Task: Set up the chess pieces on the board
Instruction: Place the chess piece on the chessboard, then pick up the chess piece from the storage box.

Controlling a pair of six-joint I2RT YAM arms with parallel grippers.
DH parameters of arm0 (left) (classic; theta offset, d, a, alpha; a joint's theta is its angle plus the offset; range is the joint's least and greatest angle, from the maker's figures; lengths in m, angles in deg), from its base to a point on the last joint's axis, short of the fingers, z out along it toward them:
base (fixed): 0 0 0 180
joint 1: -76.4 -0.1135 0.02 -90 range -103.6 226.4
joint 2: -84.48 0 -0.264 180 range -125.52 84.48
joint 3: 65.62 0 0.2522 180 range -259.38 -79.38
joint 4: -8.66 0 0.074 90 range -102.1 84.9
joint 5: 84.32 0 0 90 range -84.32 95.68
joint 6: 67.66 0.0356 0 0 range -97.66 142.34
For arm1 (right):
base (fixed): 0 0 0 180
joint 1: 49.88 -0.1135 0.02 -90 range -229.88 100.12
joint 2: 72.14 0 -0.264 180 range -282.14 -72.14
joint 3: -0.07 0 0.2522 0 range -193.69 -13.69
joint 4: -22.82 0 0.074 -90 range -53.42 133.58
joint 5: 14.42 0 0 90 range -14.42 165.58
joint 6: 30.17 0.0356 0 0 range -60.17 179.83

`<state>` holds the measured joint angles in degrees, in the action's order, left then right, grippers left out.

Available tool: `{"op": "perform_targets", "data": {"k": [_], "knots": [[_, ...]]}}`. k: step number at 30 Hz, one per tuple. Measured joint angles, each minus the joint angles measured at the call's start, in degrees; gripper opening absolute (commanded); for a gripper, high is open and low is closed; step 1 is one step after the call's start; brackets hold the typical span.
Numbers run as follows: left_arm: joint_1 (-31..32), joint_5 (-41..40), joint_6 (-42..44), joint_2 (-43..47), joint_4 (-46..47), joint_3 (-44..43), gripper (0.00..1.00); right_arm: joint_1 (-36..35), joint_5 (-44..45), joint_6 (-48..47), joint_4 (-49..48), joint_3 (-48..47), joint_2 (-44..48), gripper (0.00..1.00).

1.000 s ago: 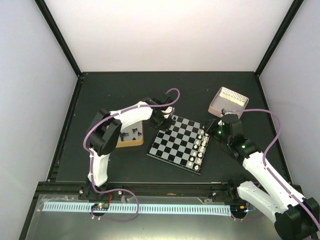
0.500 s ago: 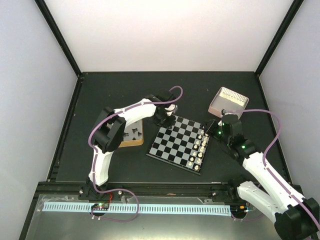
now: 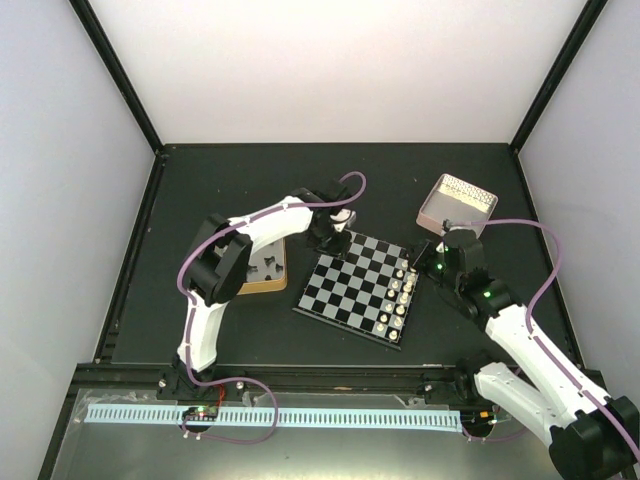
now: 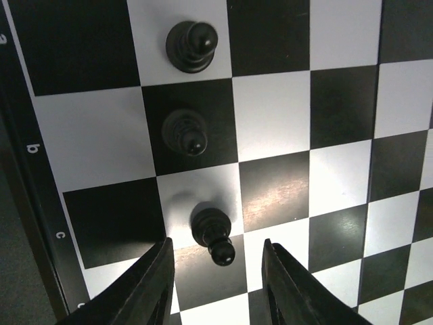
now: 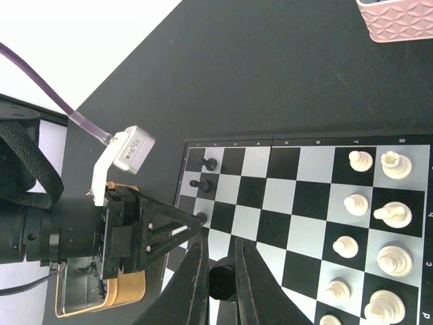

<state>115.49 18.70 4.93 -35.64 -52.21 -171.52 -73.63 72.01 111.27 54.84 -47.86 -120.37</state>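
The board [image 3: 345, 296] lies mid-table, turned at an angle. My left gripper [image 3: 337, 245] hangs over its far-left corner, open. In the left wrist view its fingers [image 4: 152, 284] stand either side of a black pawn [image 4: 208, 227] upright on the board [image 4: 270, 115], not touching it. Two more black pawns [image 4: 191, 46] [image 4: 186, 132] stand in the same column. My right gripper [image 3: 425, 255] is over the board's far-right side. In the right wrist view it [image 5: 220, 238] is shut on a black chess piece [image 5: 222, 282] held above the board [image 5: 298, 196].
A gold-rimmed tin [image 3: 262, 285] with several loose black pieces sits left of the board. A pink box [image 3: 456, 203] stands at the back right. White pieces [image 3: 400, 295] line the board's right side. Black frame rails edge the table.
My left gripper has shifted slightly onto the board's far-left corner and its elbow has swung. The right arm has barely moved.
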Motion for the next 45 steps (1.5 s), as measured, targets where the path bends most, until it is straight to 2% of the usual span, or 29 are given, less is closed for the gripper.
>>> {"op": "perform_targets", "data": {"k": [5, 8, 18, 28, 33, 45], "knots": [[0.0, 0.1, -0.2, 1.0, 0.3, 0.0, 0.47, 0.0, -0.1, -1.0, 0.4, 0.0, 0.0, 0.08], [0.0, -0.6, -0.5, 5.7, 1.7, 3.1, 0.49, 0.0, -0.2, -3.2, 0.7, -0.3, -1.4, 0.08], [-1.2, -8.7, -4.5, 40.5, 9.4, 24.0, 0.56, -3.4, 0.6, -11.3, 0.5, -8.3, -14.6, 0.08], [-3.8, -20.4, -8.7, 67.5, 16.0, 41.7, 0.63, -12.8, 6.4, -19.5, -3.5, -26.3, -38.6, 0.08], [-5.5, -22.3, -9.9, 72.3, 18.8, 45.9, 0.64, -14.4, 9.3, -23.1, -4.1, -34.4, -49.8, 0.07], [-9.5, -20.2, -10.7, 71.7, 22.3, 49.7, 0.64, -14.5, 12.3, -27.1, -3.1, -45.8, -66.7, 0.07]]}}
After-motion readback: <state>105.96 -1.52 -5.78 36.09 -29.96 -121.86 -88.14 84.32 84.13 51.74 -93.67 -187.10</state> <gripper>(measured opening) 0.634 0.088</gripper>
